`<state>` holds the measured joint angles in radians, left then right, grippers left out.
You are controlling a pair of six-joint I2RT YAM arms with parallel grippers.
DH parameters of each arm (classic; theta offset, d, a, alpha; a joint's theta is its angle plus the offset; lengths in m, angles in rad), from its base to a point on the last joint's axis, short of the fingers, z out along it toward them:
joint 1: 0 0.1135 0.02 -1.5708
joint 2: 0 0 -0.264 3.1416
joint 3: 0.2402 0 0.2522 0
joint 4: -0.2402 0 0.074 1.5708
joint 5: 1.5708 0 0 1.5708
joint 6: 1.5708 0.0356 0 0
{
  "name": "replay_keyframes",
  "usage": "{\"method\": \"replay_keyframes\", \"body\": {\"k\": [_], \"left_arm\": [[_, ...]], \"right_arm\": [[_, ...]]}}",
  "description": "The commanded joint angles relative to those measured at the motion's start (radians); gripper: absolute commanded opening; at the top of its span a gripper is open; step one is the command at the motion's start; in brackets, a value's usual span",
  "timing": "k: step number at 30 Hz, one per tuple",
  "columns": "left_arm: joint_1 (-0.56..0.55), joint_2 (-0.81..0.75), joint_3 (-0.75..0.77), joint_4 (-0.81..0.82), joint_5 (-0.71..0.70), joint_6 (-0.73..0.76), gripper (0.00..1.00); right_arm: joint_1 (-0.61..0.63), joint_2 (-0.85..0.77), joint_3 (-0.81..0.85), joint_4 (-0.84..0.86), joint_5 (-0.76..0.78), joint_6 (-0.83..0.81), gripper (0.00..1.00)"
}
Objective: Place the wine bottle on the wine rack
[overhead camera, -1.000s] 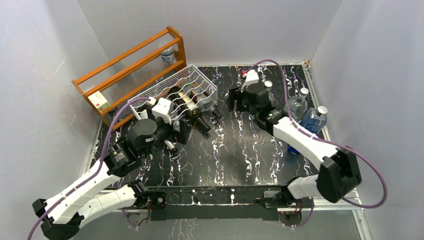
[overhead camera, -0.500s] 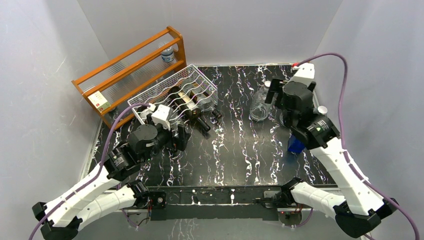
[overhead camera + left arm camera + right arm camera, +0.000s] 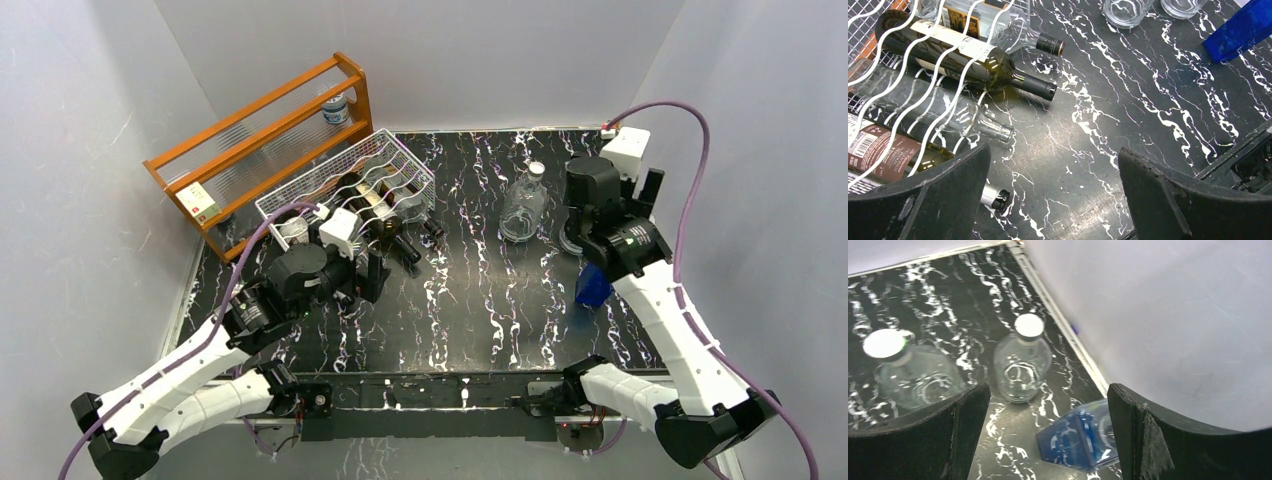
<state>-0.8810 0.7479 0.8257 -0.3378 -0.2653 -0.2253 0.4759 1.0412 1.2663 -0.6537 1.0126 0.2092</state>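
Left claw (image 3: 1054, 155) wide open and empty, well above the black white-veined marble table (image 3: 1128, 115), just in front of the white wire-mesh rack with wavy cradles (image 3: 318, 180). In the rack, on its side, the dark green glass wine bottle with cream label (image 3: 960, 57), neck sticking out past the front wire. Beside it a clear glass bottle (image 3: 933, 107) and, nearest the left finger, a dark bottle with brown label and white cap (image 3: 883, 152). Right claw (image 3: 1048, 387) also spread apart, gripping nothing, above two clear white-capped bottles (image 3: 1023, 362) and a blue see-through bottle (image 3: 1080, 437), near the grey wall (image 3: 1173, 315).
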Motion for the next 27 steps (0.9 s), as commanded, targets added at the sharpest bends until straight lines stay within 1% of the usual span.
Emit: {"method": "replay_keyframes", "body": {"k": [1,6,7,8,11,12,16,18,23,27], "left_arm": [[-0.001,0.027,0.03,0.051,0.001,0.048,0.98],[-0.002,0.054,0.008,0.066,0.001,0.046,0.98],[-0.001,0.054,0.004,0.066,0.003,0.043,0.98],[-0.002,0.055,0.002,0.066,0.005,0.039,0.98],[-0.002,0.05,-0.003,0.056,0.004,0.034,0.98],[-0.001,0.045,-0.002,0.052,0.002,0.031,0.98],[-0.002,0.021,-0.018,0.062,0.007,0.027,0.98],[-0.002,0.016,-0.022,0.066,0.011,0.026,0.98],[-0.002,0.021,-0.017,0.054,0.011,0.027,0.98],[-0.001,0.014,-0.018,0.052,0.011,0.024,0.98]], "right_arm": [[-0.076,-0.048,-0.009,0.036,0.085,-0.013,0.98],[-0.151,-0.086,-0.02,0.039,0.084,-0.026,0.98],[-0.161,-0.089,-0.02,0.023,0.08,-0.002,0.98],[-0.17,-0.092,-0.015,-0.007,0.074,0.037,0.98],[-0.18,-0.104,0.001,-0.161,-0.001,0.23,0.98],[-0.18,-0.117,-0.015,-0.182,-0.023,0.26,0.98],[-0.181,-0.162,-0.097,-0.149,-0.107,0.258,0.98],[-0.181,-0.164,-0.111,-0.156,-0.125,0.287,0.98],[-0.181,-0.156,-0.154,-0.182,-0.096,0.347,0.98],[-0.181,-0.166,-0.199,-0.169,-0.063,0.357,0.98]]}}
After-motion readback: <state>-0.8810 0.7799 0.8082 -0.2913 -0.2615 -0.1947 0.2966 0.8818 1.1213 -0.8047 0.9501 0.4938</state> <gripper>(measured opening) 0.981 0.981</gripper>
